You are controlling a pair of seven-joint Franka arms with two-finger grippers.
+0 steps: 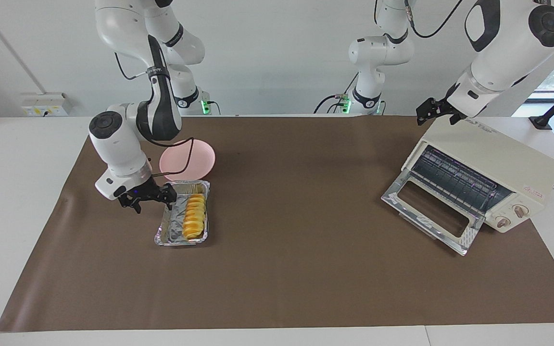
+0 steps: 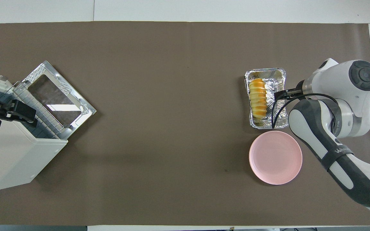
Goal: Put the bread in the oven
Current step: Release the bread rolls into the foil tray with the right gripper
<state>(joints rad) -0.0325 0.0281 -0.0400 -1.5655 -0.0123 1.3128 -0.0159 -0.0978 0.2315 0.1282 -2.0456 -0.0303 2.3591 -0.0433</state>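
The bread [image 1: 195, 216] [image 2: 258, 99] is a ridged yellow-orange loaf. It lies flat in a crinkled foil tray [image 1: 175, 229] [image 2: 278, 109], along the side toward the left arm's end. My right gripper [image 1: 151, 199] [image 2: 279, 94] hangs open and empty just above the tray's other long side, apart from the bread. The cream oven [image 1: 498, 161] [image 2: 8, 160] stands at the left arm's end with its glass door [image 1: 428, 211] [image 2: 56, 94] dropped open and the wire rack showing. My left gripper [image 1: 427, 113] [image 2: 24, 113] waits open over the oven's top, holding nothing.
A pink plate [image 1: 195, 156] [image 2: 275, 157] lies beside the foil tray, nearer to the robots. A brown mat [image 1: 296, 269] covers the table between tray and oven. The right arm's elbow and cable hang above the plate's edge.
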